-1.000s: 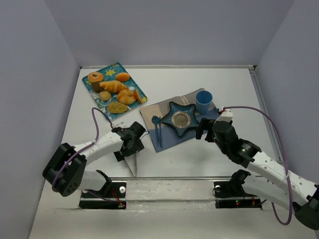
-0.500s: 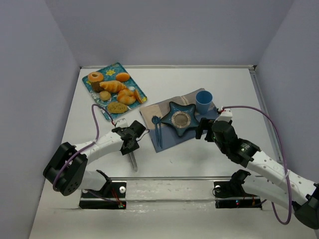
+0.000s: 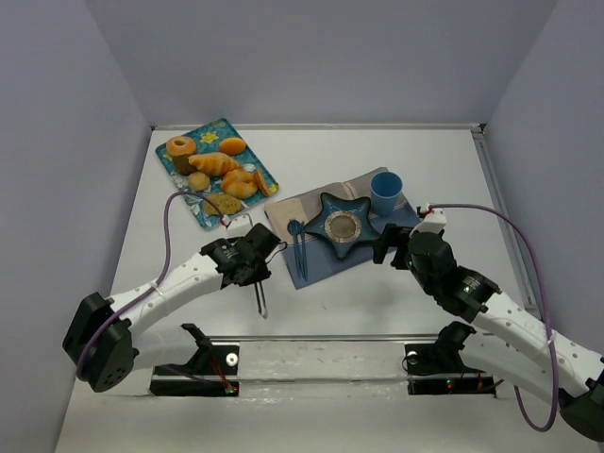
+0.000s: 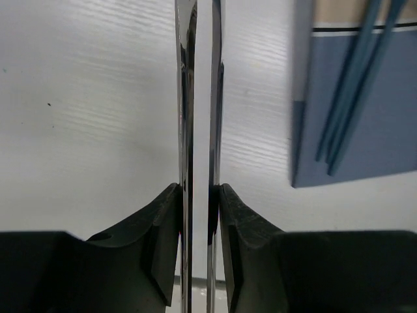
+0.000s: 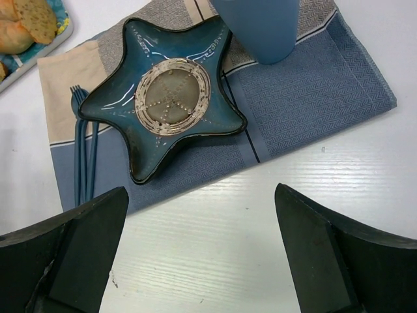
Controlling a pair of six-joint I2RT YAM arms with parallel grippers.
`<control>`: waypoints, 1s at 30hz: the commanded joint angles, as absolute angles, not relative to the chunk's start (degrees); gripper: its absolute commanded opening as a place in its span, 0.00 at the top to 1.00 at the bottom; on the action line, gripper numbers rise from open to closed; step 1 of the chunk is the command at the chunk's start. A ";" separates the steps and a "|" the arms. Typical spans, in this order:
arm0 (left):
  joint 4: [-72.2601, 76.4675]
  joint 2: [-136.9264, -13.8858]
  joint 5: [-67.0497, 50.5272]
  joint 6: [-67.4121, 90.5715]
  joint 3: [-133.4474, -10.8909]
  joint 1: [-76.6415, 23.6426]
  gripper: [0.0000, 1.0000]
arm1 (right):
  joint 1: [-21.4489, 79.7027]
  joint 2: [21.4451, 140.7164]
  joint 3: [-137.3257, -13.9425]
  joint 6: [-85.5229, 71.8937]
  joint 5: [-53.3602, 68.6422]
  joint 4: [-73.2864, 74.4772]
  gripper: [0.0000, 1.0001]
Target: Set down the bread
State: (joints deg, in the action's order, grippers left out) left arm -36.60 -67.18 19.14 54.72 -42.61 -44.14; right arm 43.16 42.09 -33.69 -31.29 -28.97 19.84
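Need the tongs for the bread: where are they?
Top view: the tongs are clamped in the left gripper, just left of the cloth and fork, free end toward the table front.

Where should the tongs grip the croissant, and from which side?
The croissant by its thick middle, from above: it lies flat, long side across the tray, breads crowding it. The tongs should probably straddle its narrow width.

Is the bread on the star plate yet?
Not yet. Done: the left gripper is shut on the metal tongs. In hand: just the tongs, no bread. Left: all the breads lie on the tray, and the star plate is empty, with the right gripper open near it.
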 commanded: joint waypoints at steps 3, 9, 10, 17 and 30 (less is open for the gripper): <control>-44.91 -62.67 23.11 52.30 -53.25 -47.55 0.62 | 43.33 40.87 -33.13 -30.94 -30.32 17.49 0.01; -42.72 -60.03 20.57 47.91 -58.52 -47.55 0.54 | 43.33 40.87 -33.40 -30.59 -30.50 17.40 0.01; -42.28 -59.94 20.22 47.55 -59.06 -47.55 0.53 | 43.33 40.61 -33.40 -30.59 -30.59 17.49 0.01; -42.36 -62.92 20.30 44.65 -64.77 -47.64 0.43 | 43.33 39.38 -33.31 -30.32 -30.50 17.49 0.01; -44.13 -76.28 26.98 44.13 -75.58 -41.40 0.41 | 43.33 39.64 -33.13 -30.23 -30.85 17.40 0.01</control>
State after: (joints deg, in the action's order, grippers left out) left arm -45.41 -73.76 24.05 46.28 -71.61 -44.05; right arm 43.16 39.77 -33.56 -31.07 -29.17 19.66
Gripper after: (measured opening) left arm 0.590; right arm 0.993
